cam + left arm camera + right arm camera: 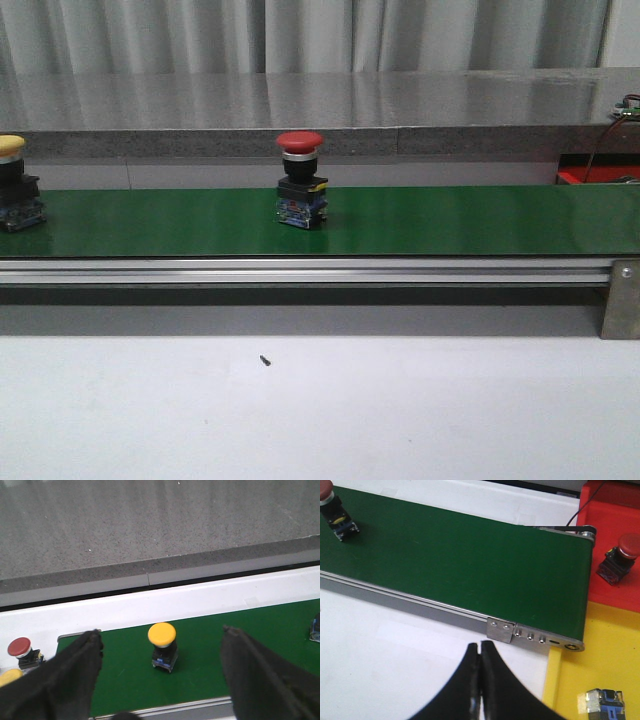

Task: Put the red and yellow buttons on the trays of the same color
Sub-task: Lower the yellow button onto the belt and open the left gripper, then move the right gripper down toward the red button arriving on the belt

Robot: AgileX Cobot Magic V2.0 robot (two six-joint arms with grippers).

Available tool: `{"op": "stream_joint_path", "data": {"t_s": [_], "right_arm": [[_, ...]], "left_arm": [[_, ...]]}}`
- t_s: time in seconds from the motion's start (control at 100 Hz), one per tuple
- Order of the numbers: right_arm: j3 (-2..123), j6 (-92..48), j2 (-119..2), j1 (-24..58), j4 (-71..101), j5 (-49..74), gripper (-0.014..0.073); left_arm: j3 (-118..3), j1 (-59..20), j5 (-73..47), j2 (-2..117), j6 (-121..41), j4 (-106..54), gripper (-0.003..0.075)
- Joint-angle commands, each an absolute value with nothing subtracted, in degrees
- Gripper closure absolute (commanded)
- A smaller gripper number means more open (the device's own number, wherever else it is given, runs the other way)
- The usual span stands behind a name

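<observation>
A red button (300, 180) stands upright in the middle of the green belt (450, 220), and a yellow button (12, 185) stands at the belt's far left. In the left wrist view my left gripper (161, 633) is open, hovering above the yellow button (162, 645), which shows between its fingers (75, 670) untouched. My right gripper (480, 646) is shut and empty over the white table near the belt's end. Beyond that end, the red tray (612, 510) holds a red button (619, 557), and the yellow tray (600, 645) holds a button lying on its side (602, 702).
Off the belt's left end stand another red button (21, 650) and a yellow cap (10, 676). An aluminium rail (300, 270) runs along the belt's front, with a bracket (620, 300) at its right. A grey ledge (320, 140) runs behind it.
</observation>
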State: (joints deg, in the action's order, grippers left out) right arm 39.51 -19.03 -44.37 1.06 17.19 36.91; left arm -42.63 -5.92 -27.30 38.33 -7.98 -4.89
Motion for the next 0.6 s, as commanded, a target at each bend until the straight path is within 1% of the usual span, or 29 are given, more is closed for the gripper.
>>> {"op": "stream_joint_path", "data": {"t_s": [0.0,0.12,0.24,0.28,0.34,0.43,0.49,0.5,0.52,0.53,0.55,0.57,0.59], "right_arm": [[40.90,-19.43,-43.98,1.15,18.06,33.58,0.0690],[40.90,-19.43,-43.98,1.15,18.23,33.57,0.0689],[40.90,-19.43,-43.98,1.15,19.01,33.77,0.0686],[41.00,-19.43,-43.98,1.15,19.34,34.17,0.0683],[41.51,-19.43,-43.98,1.15,19.87,35.31,0.0652],[42.65,-19.43,-44.04,1.21,20.90,36.94,0.0525],[43.58,-19.43,-44.04,1.21,21.43,37.22,0.0395],[43.83,-19.43,-44.04,1.21,21.43,37.22,0.0363],[44.21,-19.43,-44.04,1.21,21.58,37.22,0.0330],[44.36,-19.43,-44.13,1.21,21.65,37.15,0.0296],[44.85,-19.43,-44.22,1.21,21.73,37.15,0.0263],[45.42,-19.43,-44.43,1.21,21.83,37.15,0.0196],[46.02,-19.43,-44.70,1.21,21.83,37.23,0.0165]], "left_arm": [[-39.03,-6.32,-21.14,30.72,-8.08,-4.20,0.0379],[-33.50,-6.32,-21.06,21.88,-8.08,-4.09,0.0542],[-29.80,-6.32,-21.06,16.37,-8.08,-4.04,0.0736],[-29.03,-6.32,-21.18,15.38,-8.08,-4.04,0.0738],[-28.37,-6.32,-21.31,14.86,-8.08,-4.04,0.0740],[-28.16,-6.32,-21.82,14.87,-8.08,-4.04,0.0739],[-28.16,-6.32,-21.69,14.87,-8.08,-4.04,0.0740],[-28.16,-6.32,-21.69,14.87,-8.08,-4.04,0.0740],[-28.16,-6.32,-21.59,14.87,-8.08,-4.04,0.0740],[-28.16,-6.32,-21.59,14.87,-8.08,-4.04,0.0740],[-28.16,-6.32,-21.47,14.87,-8.08,-4.04,0.0740],[-28.16,-6.32,-21.47,14.87,-8.08,-4.04,0.0740],[-28.16,-6.32,-21.47,14.87,-8.08,-4.04,0.0740]]}}
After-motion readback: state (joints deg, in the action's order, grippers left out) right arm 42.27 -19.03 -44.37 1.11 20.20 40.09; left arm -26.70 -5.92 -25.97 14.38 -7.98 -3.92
